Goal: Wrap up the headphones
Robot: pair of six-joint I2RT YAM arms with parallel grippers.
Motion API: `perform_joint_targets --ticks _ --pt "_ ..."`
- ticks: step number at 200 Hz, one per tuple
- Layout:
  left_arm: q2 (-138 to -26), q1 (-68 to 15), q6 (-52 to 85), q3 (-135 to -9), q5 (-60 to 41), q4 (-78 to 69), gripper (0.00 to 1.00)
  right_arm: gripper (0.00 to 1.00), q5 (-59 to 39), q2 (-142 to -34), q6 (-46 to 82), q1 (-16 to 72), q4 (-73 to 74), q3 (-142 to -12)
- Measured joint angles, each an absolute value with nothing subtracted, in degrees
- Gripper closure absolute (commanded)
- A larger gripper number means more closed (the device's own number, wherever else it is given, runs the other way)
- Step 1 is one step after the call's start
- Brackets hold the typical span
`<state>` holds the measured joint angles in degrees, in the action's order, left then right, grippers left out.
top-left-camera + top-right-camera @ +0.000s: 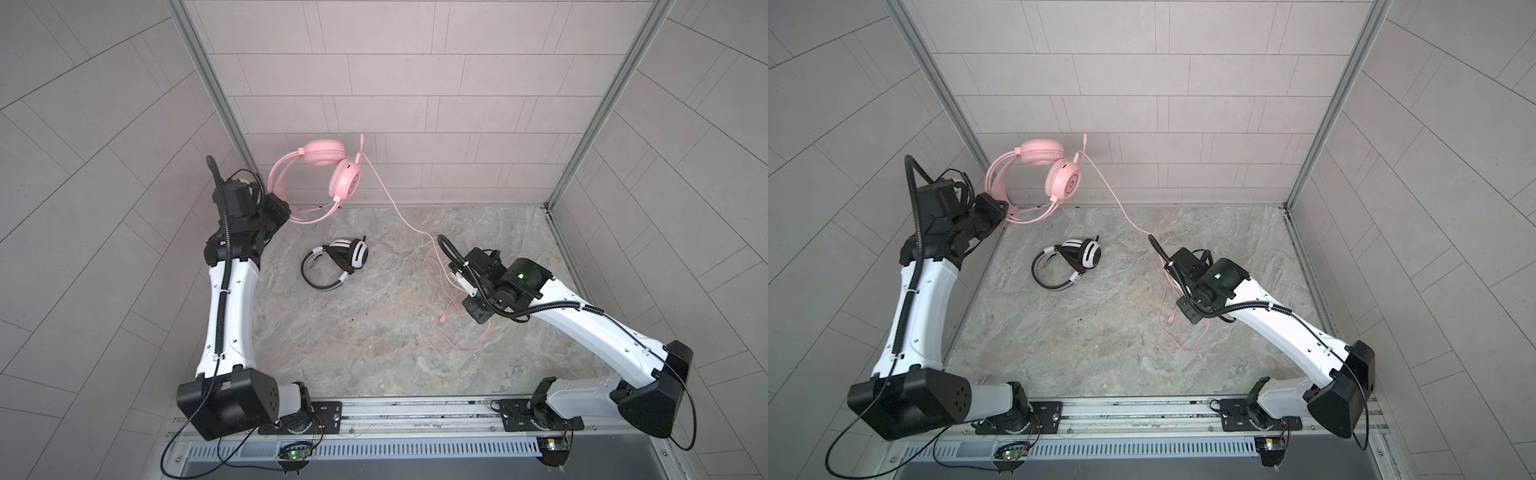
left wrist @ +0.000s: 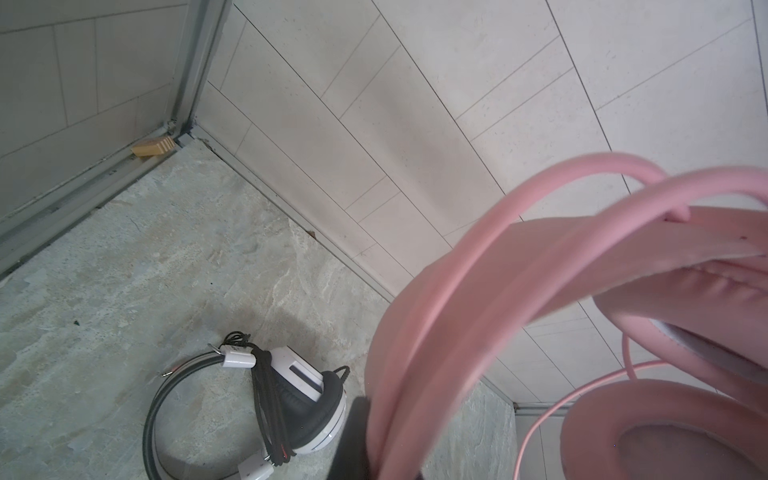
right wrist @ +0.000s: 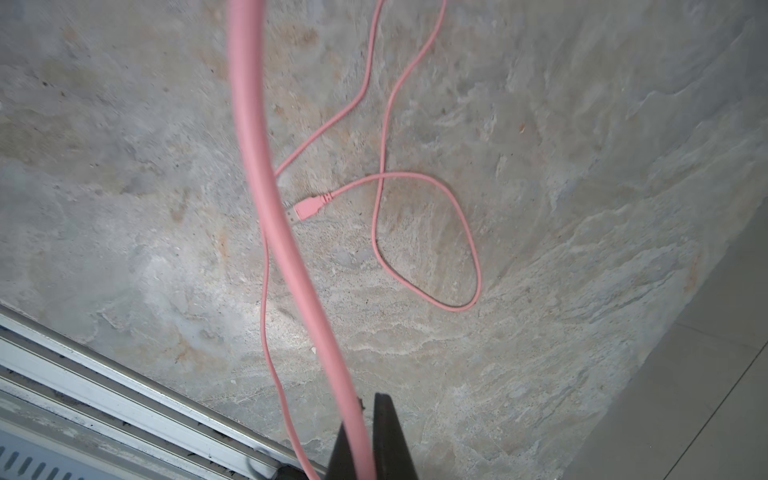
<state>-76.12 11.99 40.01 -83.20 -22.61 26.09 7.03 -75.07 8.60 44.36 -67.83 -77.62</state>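
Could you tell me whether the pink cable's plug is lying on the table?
Yes, in the right wrist view the pink plug lies flat on the stone table, beside a loose cable loop.

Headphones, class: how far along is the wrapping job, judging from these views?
Done: the striped headset lies on the table with its cable bundled. In hand: the left pincer holds up the pink headset; the right pincer grips its cable. Left: winding the slack lying loose on the table.

Both arms: white moulded link shells, black joint housings and black wrist camera blocks. Ribbed black conduit plus thin black cables run along each. Green LED on right wrist housing. Bases bolted on black plates.
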Motion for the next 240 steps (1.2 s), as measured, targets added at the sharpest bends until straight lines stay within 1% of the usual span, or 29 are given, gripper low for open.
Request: perform_joint_targets --ticks 32,81,114,147,185,240 --pt "-76.1 7.7 37.6 -82.8 -21.0 27.3 1.00 1.00 9.8 -76.7 8.1 51.5 -71.0 -85.0" --pt "-76.6 -5.6 30.5 -82.9 -13.8 30.8 1.00 1.00 13.0 -84.3 6.9 58.5 -79.6 -100.3" --pt "-79.9 -12.5 26.4 -83.7 -11.8 33.5 1.00 1.00 13.7 -90.0 4.9 62.9 -84.8 -109.1" --pt "-84.1 -16.2 23.2 -85.1 -10.8 36.2 1.00 1.00 13.8 -94.0 2.8 64.0 -88.6 -117.8" --pt "-86.1 -19.7 20.6 -85.3 -11.5 38.0 1.00 1.00 12.2 -96.2 0.9 64.0 -90.8 -127.8" --pt "-88.6 -21.3 18.7 -87.3 -17.3 38.9 1.00 1.00 7.7 -99.7 -1.0 64.6 -90.9 -131.4"
